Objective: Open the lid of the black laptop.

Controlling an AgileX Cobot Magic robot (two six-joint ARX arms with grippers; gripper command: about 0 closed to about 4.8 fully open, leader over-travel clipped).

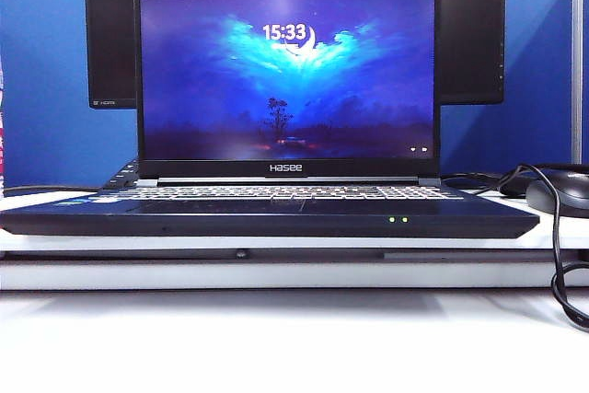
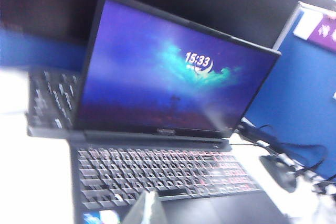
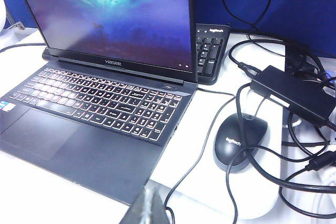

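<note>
The black laptop (image 1: 276, 216) sits on the white table with its lid (image 1: 285, 80) standing upright. The screen is lit and shows a clock and "Hasee" on the bezel. Neither gripper appears in the exterior view. In the left wrist view my left gripper (image 2: 147, 207) is shut and empty, hovering over the front of the laptop (image 2: 163, 174) near the keyboard's front row, apart from the lid (image 2: 173, 77). In the right wrist view my right gripper (image 3: 149, 204) is shut and empty, just off the front right corner of the laptop (image 3: 94, 108), well short of the lid (image 3: 115, 14).
A large black monitor (image 1: 469, 34) stands behind the laptop. A separate black keyboard (image 3: 210, 51) lies behind it. Right of the laptop are a black mouse (image 3: 239, 140), a power adapter (image 3: 291, 93) and tangled cables (image 3: 262, 174). Blue partitions (image 1: 55, 89) close the back.
</note>
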